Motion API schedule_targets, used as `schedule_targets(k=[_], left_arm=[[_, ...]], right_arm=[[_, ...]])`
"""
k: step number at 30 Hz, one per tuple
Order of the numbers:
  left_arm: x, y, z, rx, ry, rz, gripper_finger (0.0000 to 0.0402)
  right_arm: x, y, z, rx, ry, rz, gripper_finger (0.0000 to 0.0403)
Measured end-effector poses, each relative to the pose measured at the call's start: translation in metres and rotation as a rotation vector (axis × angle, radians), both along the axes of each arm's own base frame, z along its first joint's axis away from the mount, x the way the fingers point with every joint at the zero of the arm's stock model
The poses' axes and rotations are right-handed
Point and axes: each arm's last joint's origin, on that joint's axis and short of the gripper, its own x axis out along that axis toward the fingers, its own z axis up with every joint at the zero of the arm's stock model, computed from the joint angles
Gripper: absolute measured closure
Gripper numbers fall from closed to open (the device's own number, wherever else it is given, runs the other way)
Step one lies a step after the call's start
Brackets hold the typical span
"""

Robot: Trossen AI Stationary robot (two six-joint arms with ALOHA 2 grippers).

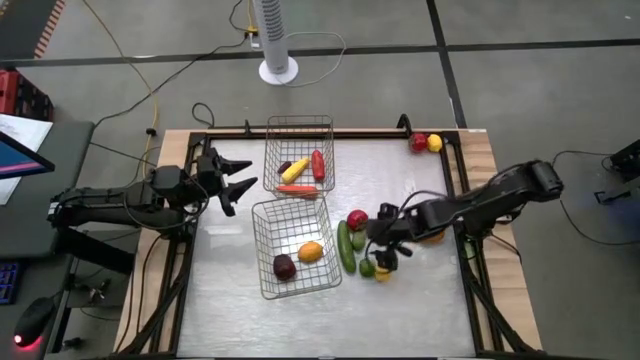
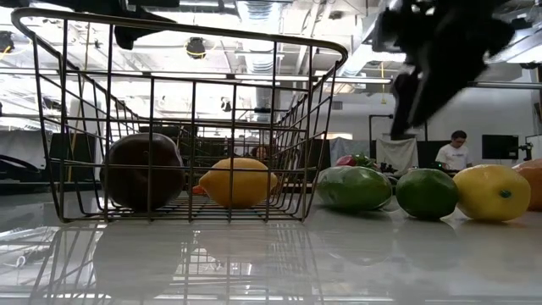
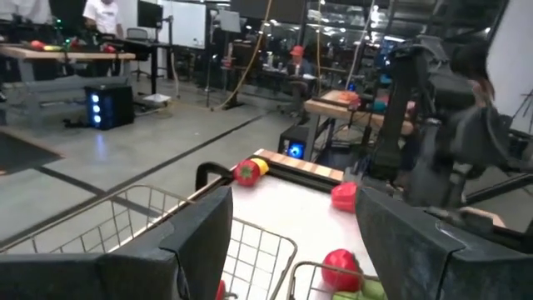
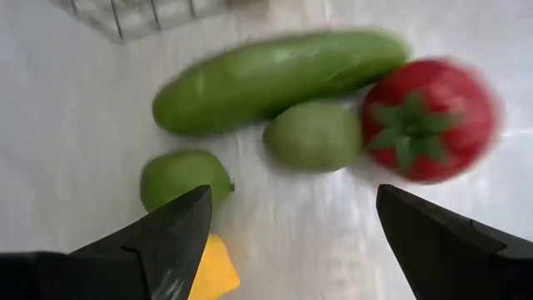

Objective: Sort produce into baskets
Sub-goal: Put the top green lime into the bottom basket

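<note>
Two wire baskets stand mid-table. The far basket (image 1: 299,152) holds a red chilli, a yellow piece and a dark piece. The near basket (image 1: 293,247) holds a dark purple fruit (image 2: 141,172) and a yellow-orange lemon (image 2: 238,181). Right of it lie a cucumber (image 4: 275,77), two small green fruits (image 4: 313,135), a tomato (image 4: 431,117) and a yellow fruit (image 2: 493,192). My right gripper (image 1: 385,243) hovers open above these, empty. My left gripper (image 1: 237,178) is open and empty, left of the baskets.
A red and a yellow piece (image 1: 426,143) lie at the table's far right corner. An orange piece (image 2: 533,182) lies under my right arm. A raised black frame (image 1: 330,131) runs along the table's far edge and sides. Bare table lies near the front edge.
</note>
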Motion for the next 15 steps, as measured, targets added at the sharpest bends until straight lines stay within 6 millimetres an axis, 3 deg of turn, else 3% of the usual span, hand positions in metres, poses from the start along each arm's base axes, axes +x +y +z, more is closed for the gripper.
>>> schedule_targets(k=[3, 9, 15], left_arm=[[0.000, 0.000, 0.000, 0.000, 0.002, -0.003, 0.0162], [0.000, 0.000, 0.000, 0.008, 0.009, -0.004, 0.0162], [0.000, 0.000, -0.003, 0.010, 0.038, -0.006, 0.0162]], right_arm=[[0.012, 0.006, -0.016, -0.029, 0.086, 0.024, 0.0038], [0.037, 0.015, -0.024, -0.101, 0.213, 0.106, 0.0038], [0.053, 0.021, -0.026, -0.240, 0.199, 0.192, 0.0038]])
